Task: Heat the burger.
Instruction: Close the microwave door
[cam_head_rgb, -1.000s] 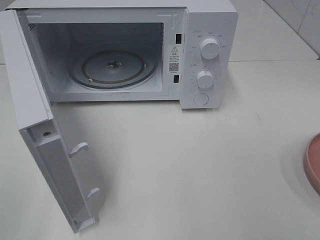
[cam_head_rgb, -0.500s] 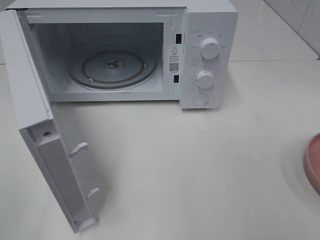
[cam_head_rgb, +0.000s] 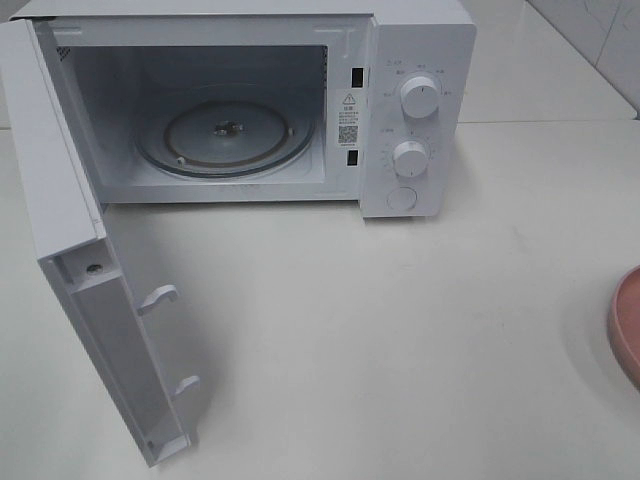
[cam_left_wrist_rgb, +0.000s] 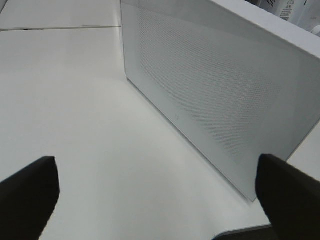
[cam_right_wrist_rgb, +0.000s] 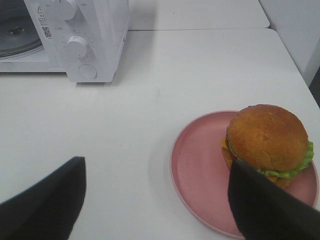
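Microwave (cam_head_rgb: 400, 100) door (cam_head_rgb: 90, 300) swung wide at 9 o'clock. Burger (cam_right_wrist_rgb: 267, 142) on pink plate (cam_right_wrist_rgb: 195, 170) at table (cam_head_rgb: 400, 330) edge, 3 o'clock. Both end effectors, left (cam_left_wrist_rgb: 157, 192) and right (cam_right_wrist_rgb: 155, 200), spread open, holding nothing.

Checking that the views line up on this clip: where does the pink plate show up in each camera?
Exterior high: only a sliver of the pink plate shows, cut off at the right edge, on the white table.
Left wrist: not in view; only the open microwave door and table.
Right wrist: the whole plate lies ahead of the open right gripper, carrying the burger.
Shared landmark: the microwave's lower knob, in the exterior and right wrist views.
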